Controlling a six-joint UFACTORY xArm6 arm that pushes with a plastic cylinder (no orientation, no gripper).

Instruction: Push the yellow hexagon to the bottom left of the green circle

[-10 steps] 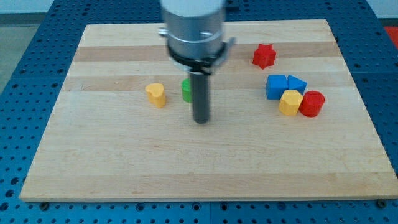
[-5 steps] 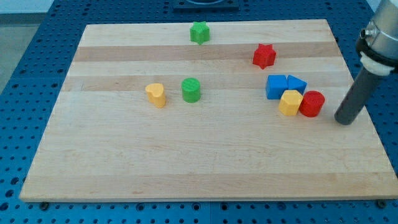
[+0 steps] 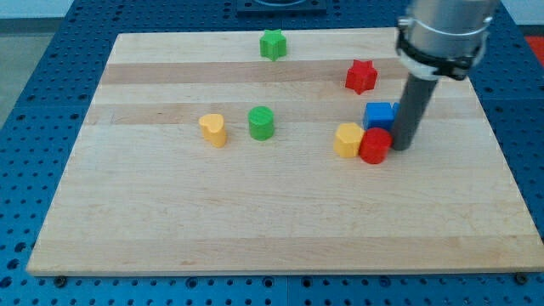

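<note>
The yellow hexagon (image 3: 348, 140) lies right of the board's middle, touching the red cylinder (image 3: 375, 146) on its right. The green circle (image 3: 261, 123) stands well to the hexagon's left, slightly higher in the view. My tip (image 3: 401, 146) is down on the board against the red cylinder's right side, below and right of a blue cube (image 3: 379, 115). The rod hides most of the blue triangle right of the blue cube.
A yellow heart (image 3: 213, 129) sits just left of the green circle. A green star (image 3: 272, 44) is near the view's top edge. A red star (image 3: 360, 76) lies above the blue cube. The wooden board (image 3: 170, 221) rests on a blue pegboard.
My tip swung from the board's right edge leftward into the cluster. The red cylinder and yellow hexagon slid left by about a block and a half. The second blue block is now mostly hidden.
</note>
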